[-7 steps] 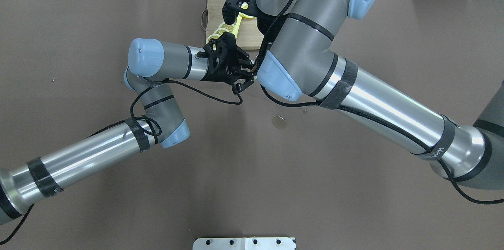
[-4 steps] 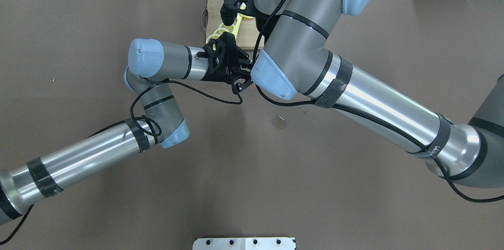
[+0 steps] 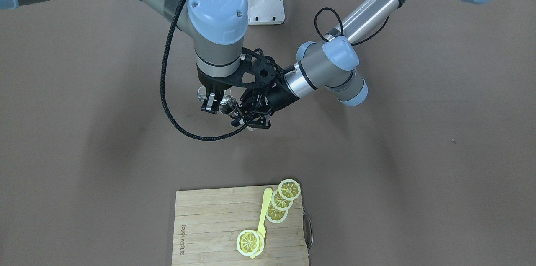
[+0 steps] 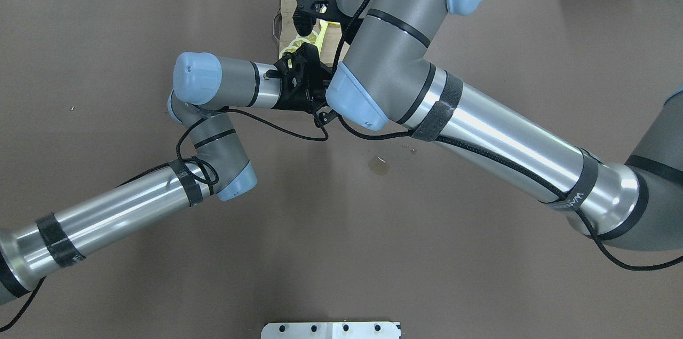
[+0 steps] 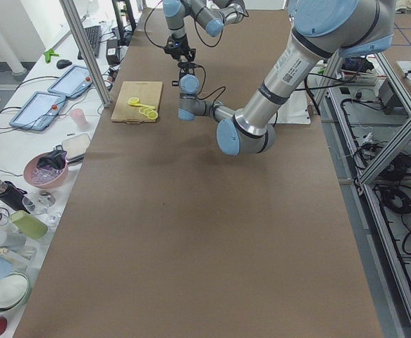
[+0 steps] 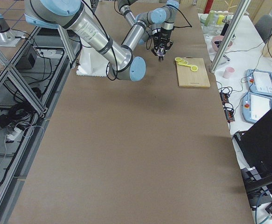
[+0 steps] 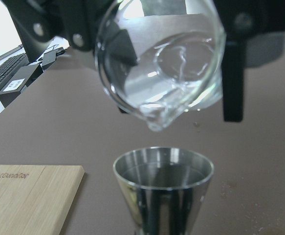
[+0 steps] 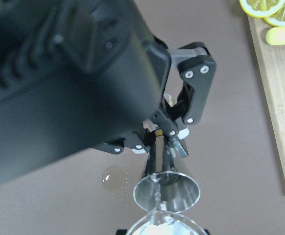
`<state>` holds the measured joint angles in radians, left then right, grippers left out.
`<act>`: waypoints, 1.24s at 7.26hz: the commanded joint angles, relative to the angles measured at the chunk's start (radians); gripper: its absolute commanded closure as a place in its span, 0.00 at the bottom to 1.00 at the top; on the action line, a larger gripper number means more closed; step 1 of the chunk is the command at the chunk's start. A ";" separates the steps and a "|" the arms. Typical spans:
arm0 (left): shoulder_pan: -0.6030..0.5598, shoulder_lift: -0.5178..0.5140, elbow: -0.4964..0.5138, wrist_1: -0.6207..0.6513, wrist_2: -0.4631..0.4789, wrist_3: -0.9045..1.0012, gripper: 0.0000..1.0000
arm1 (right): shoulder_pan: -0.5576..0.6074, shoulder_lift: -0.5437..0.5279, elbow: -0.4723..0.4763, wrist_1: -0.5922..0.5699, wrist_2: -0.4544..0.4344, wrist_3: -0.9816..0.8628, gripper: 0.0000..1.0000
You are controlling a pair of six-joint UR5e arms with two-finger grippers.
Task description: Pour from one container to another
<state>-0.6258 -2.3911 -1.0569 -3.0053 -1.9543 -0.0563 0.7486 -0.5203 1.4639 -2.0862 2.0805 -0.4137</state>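
In the left wrist view, a clear glass vessel (image 7: 159, 63) with clear liquid is tipped, its lip just over a steel jigger (image 7: 164, 183). My right gripper (image 3: 213, 100) is shut on the glass vessel (image 3: 225, 106), its black fingers (image 7: 232, 83) on either side. My left gripper (image 3: 251, 117) is shut on the jigger's lower part and holds it upright below the glass. The right wrist view looks down into the jigger (image 8: 166, 188) and onto the left gripper (image 8: 166, 134). In the overhead view the right arm's wrist covers part of the left gripper (image 4: 325, 109).
A small puddle (image 4: 379, 166) lies on the brown table near the jigger. A wooden cutting board (image 3: 209, 224) with lemon slices (image 3: 280, 201) and a yellow spoon (image 3: 264, 211) sits beyond the grippers. Cups and bottles (image 5: 22, 211) stand on a side table.
The right arm has swung toward the left arm, so its wrist now covers more of the left gripper in the overhead view. The left arm has stayed in place.
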 commanded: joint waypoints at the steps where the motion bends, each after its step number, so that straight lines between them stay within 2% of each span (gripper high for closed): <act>1: 0.000 0.001 0.000 0.000 0.000 -0.001 1.00 | -0.002 0.003 -0.004 -0.014 -0.008 -0.019 1.00; 6: 0.000 0.000 0.000 0.000 0.000 0.000 1.00 | -0.002 0.016 -0.020 -0.023 -0.010 -0.034 1.00; 9: 0.001 0.000 0.000 0.000 0.000 0.001 1.00 | 0.003 -0.029 0.050 -0.012 -0.014 -0.036 1.00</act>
<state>-0.6255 -2.3915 -1.0569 -3.0051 -1.9542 -0.0554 0.7496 -0.5219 1.4743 -2.1053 2.0672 -0.4487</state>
